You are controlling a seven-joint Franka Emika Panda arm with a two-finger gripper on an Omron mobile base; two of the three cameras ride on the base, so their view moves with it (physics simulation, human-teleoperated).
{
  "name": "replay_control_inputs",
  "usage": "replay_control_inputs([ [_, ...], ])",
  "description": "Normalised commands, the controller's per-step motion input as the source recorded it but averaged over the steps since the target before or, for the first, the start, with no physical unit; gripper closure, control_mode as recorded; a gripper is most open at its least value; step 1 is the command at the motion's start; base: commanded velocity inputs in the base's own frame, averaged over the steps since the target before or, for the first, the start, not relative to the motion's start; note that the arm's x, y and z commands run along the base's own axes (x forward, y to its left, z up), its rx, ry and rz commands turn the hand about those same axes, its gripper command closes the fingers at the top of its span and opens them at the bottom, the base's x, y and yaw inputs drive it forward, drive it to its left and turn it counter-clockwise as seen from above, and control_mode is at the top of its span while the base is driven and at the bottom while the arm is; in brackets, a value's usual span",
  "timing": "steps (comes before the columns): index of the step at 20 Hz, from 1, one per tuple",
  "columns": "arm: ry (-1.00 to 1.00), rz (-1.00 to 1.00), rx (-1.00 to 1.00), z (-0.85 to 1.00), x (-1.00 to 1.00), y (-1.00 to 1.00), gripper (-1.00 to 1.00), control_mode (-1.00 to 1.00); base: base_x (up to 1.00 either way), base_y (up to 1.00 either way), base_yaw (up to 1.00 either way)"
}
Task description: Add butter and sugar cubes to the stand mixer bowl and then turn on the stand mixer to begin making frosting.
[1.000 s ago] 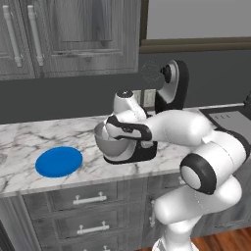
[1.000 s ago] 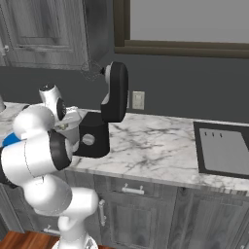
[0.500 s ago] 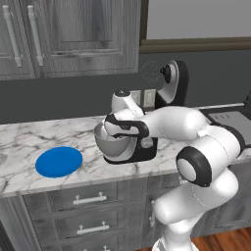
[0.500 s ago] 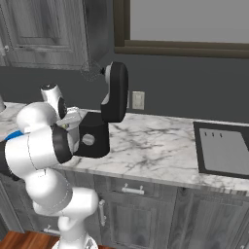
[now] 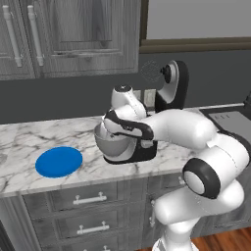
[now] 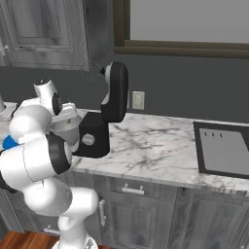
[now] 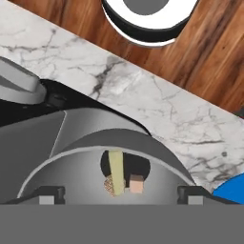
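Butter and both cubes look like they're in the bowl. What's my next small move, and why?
Probably lift the gripper clear of the bowl and head for the mixer knob: the butter and sugar cubes lie at the bottom, and the open gripper holds nothing.

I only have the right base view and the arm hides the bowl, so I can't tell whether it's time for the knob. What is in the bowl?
Observer: In the hand view, the butter lies at the bottom of the stand mixer bowl, with the two sugar cubes against it.
Operator: Is the hand holding anything?
Observer: No. The hand is open above the bowl, fingertips wide apart, with nothing between them.
Operator: Where is the plate?
Observer: In the left base view, the blue plate lies flat on the counter, left of the bowl and apart from it.
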Motion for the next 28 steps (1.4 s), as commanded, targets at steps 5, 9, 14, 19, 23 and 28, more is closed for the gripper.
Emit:
replay_control_inputs([
  [5,-0.15,0.00,0.05,0.82,-0.72,0.00,-1.00,-1.00,0.00,0.00,0.00],
  [9,-0.13,0.00,0.09,1.00,-0.99,-0.69,-1.00,-1.00,0.00,0.00,0.00],
  [14,-0.03,0.00,0.15,0.94,-0.76,-1.00,-1.00,-1.00,0.00,0.00,0.00],
  [19,-0.03,0.02,0.29,0.83,-0.08,-1.00,-1.00,-1.00,0.00,0.00,0.00],
  [23,-0.05,0.03,0.34,0.63,0.03,-1.00,-1.00,-1.00,0.00,0.00,0.00],
  [28,-0.02,0.00,0.28,0.30,0.17,-0.98,-1.00,-1.00,0.00,0.00,0.00],
])
